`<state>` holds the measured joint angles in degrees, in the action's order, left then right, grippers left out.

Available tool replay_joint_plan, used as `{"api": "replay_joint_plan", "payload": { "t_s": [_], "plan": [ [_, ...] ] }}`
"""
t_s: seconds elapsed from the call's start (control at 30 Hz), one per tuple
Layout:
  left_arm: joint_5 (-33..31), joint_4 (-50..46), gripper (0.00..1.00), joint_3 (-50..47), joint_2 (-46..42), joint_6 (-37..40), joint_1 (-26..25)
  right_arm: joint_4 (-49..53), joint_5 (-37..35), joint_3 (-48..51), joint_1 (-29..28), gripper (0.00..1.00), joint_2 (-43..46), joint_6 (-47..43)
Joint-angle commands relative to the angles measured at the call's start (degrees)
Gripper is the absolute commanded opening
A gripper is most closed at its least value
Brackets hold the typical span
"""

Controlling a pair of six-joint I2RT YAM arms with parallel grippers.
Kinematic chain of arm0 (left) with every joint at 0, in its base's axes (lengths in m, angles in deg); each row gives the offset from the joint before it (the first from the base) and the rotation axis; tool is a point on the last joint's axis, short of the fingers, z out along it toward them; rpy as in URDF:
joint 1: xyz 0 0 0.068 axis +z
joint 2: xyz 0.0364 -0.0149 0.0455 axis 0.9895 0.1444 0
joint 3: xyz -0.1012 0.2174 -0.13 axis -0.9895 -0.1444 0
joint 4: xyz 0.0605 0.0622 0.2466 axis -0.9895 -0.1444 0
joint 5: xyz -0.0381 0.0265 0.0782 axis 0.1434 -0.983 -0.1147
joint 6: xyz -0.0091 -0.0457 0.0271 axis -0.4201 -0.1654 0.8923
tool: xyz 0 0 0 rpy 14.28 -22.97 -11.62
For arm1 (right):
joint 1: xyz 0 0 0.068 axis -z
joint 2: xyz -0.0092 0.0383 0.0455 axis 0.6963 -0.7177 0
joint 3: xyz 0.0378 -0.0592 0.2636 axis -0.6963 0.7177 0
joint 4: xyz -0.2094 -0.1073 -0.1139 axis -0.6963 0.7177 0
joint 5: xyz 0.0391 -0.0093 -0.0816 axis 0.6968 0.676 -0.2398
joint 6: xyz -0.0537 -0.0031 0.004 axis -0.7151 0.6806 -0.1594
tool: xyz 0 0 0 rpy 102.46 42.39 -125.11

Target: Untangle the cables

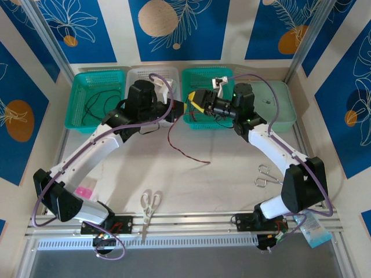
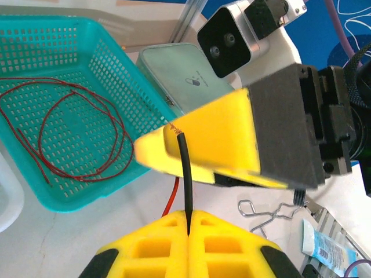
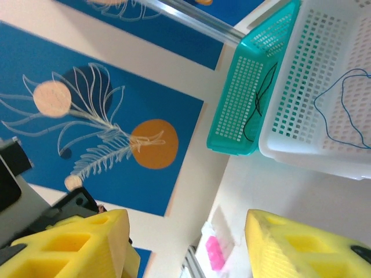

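I have my left gripper (image 2: pixel 188 214) clamped shut on a thin black cable (image 2: pixel 185 168). Its frayed copper tip shows against a yellow finger of my right gripper (image 3: pixel 186 227), which stands partly open and holds nothing. Both grippers meet at the left rim of the teal perforated plastic basket (image 2: pixel 104 69), which holds a loose red wire (image 2: pixel 75 133), and the held cable's tail trails onto the white table (image 1: pixel 220 185) in front of that basket.

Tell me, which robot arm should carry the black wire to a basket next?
Left, probably. The left gripper is shut on the black cable, so it can simply pull it along. The right gripper is open and holds nothing.
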<state>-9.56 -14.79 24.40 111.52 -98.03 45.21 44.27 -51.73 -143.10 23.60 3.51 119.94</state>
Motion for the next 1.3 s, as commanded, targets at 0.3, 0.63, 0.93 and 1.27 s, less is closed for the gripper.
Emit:
{"api": "replay_joint_plan", "payload": {
  "t_s": [0.3, 0.63, 0.93, 1.27],
  "plan": [
    [1.33, 0.97, 0.00, -0.09, 0.25, 0.58, 0.46, -2.85, 4.66, 0.33, -1.08, 0.58, 1.70, 2.87],
    [1.40, 0.47, 0.00, -0.07, 0.58, 0.66, 0.48, -4.44, 4.03, 0.56, -0.78, 0.63, 2.70, 4.96],
    [1.50, 0.92, 0.00, 0.18, 0.51, 0.37, 0.46, 1.35, -0.32, 2.38, 0.71, 0.63, 6.11, 4.02],
    [1.19, 0.84, 0.00, 0.45, 0.43, 0.50, 0.46, 8.86, -2.94, 4.62, 2.43, 0.63, 10.58, 3.23]
  ]
}}
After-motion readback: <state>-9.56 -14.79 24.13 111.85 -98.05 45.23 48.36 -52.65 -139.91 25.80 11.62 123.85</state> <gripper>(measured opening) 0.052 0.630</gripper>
